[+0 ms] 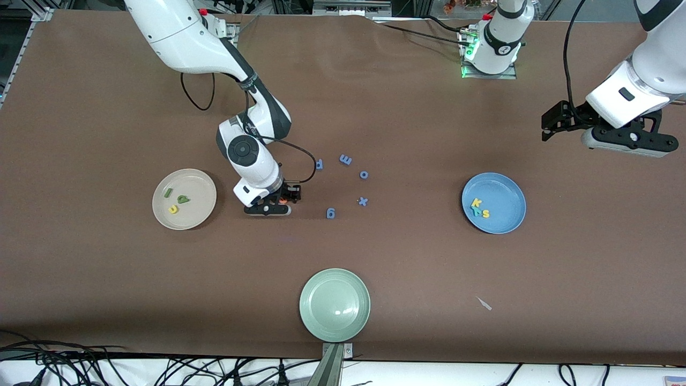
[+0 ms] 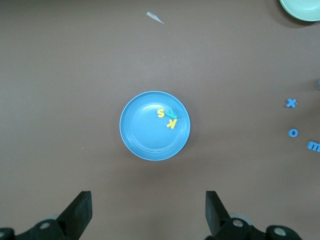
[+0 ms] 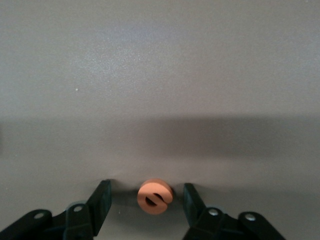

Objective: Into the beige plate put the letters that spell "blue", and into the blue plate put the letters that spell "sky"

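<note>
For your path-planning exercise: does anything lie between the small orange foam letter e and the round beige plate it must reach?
Nothing visible does. The orange foam letter e sits between the right gripper's open fingers, with only bare brown table between it and the beige plate.

The beige plate (image 1: 184,199) sits toward the right arm's end of the table, round and shallow, cream in colour. Three small foam letters lie in it, apart from one another: a thin green l (image 1: 168,192), a green b (image 1: 183,200), and a yellow u (image 1: 173,209) nearest the front camera. The orange e (image 3: 155,197) lies flat on the brown table about a plate's width from the beige plate, toward the table's middle.

The blue plate (image 1: 493,202) rests toward the left arm's end, same size and shape. In it lie a yellow k (image 1: 476,202), a yellow s (image 1: 485,213) and a teal y (image 2: 172,114), bunched close together and touching.
</note>
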Controlling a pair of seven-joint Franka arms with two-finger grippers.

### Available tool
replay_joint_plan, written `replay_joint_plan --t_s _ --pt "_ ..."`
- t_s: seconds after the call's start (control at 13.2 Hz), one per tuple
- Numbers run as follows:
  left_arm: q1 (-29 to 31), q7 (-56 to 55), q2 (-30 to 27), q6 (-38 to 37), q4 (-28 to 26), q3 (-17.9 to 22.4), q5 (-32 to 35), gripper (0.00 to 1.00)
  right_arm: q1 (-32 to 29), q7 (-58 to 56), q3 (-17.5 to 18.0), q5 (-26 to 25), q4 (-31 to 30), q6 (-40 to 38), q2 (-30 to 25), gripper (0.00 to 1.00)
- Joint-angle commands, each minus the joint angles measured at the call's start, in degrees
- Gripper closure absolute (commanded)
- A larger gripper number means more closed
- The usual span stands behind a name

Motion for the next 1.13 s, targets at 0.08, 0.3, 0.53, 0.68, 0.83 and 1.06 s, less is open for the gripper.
replay_joint_plan --t_s 0.08,0.3,0.53,0.68,0.83,1.06 --pt "-0.47 -0.58 -0.43 -0.38 0.03 -0.22 -0.94 0.0 0.37 0.75 0.12 -0.19 0.36 0.08 0.88 0.48" --pt "-0.47 -0.58 -0.43 -0.38 0.03 -0.22 -0.94 0.0 0.37 0.23 0.12 -0.28 -1.39 -0.28 -0.43 0.88" --pt "-0.12 -0.58 -0.35 -0.38 0.03 -0.13 -0.94 0.0 -0.33 -3.18 -0.31 -0.28 -1.49 -5.87 -4.82 0.92" --pt "-0.12 -0.5 -0.35 -0.38 0.03 -0.13 -0.94 0.0 -4.96 -12.99 -0.23 -0.28 -2.54 -11.58 -9.91 0.92" --pt "-0.12 -0.5 -0.35 -0.47 0.03 -0.13 -0.94 0.0 -9.19 -24.43 -0.32 -0.19 -7.26 -15.56 -15.62 0.91" --pt "-0.12 -0.5 -0.35 -0.47 0.03 -0.13 -0.94 0.0 -17.53 -40.5 -0.84 -0.28 -14.74 -15.83 -23.1 0.88"
